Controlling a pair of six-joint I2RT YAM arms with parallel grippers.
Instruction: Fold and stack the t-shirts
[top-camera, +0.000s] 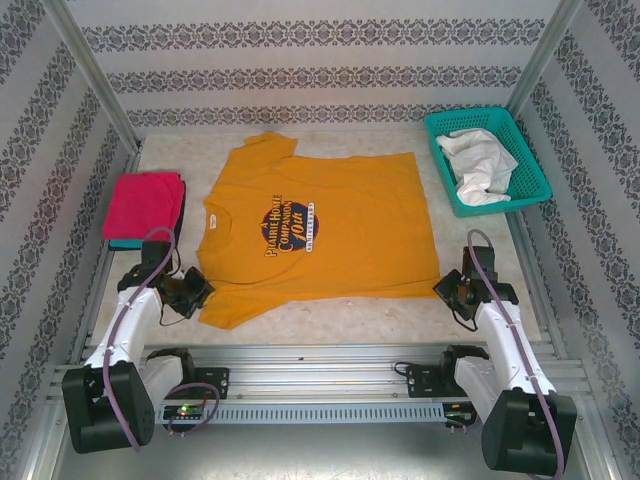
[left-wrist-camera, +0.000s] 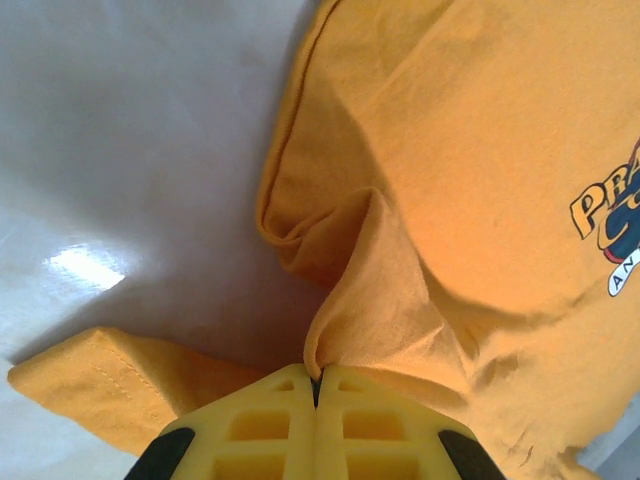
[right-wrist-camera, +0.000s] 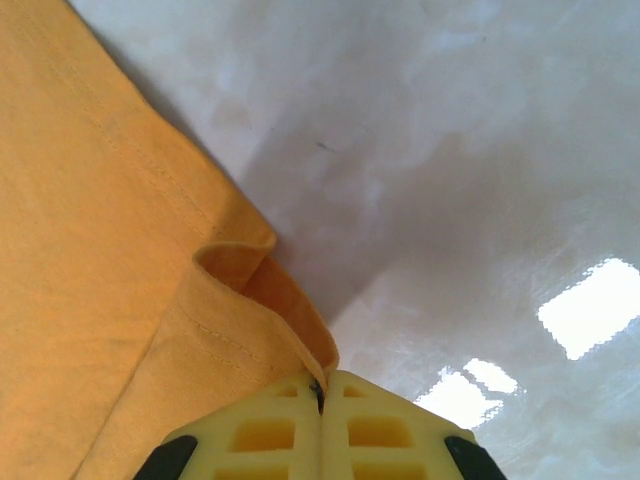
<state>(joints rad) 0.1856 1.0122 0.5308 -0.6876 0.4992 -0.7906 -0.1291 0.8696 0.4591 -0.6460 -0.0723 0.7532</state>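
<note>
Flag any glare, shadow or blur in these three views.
Top view: even light, sharp. Left wrist view: one small glare patch on the table, dark shadow beside the orange shirt. Right wrist view: bigger glare patches lower right, shirt's shadow across the table.

Pale walls (top-camera: 320, 60) with dark ornamental bands (damask-like) close the upper and side parts of the frame. Slanted metal posts (top-camera: 95, 75) stand at the upper corners. The glossy, marbled white desk (top-camera: 330, 318) carries bright light patches (right-wrist-camera: 585, 320); slotted rails (top-camera: 320, 355) cross the bottom.
</note>
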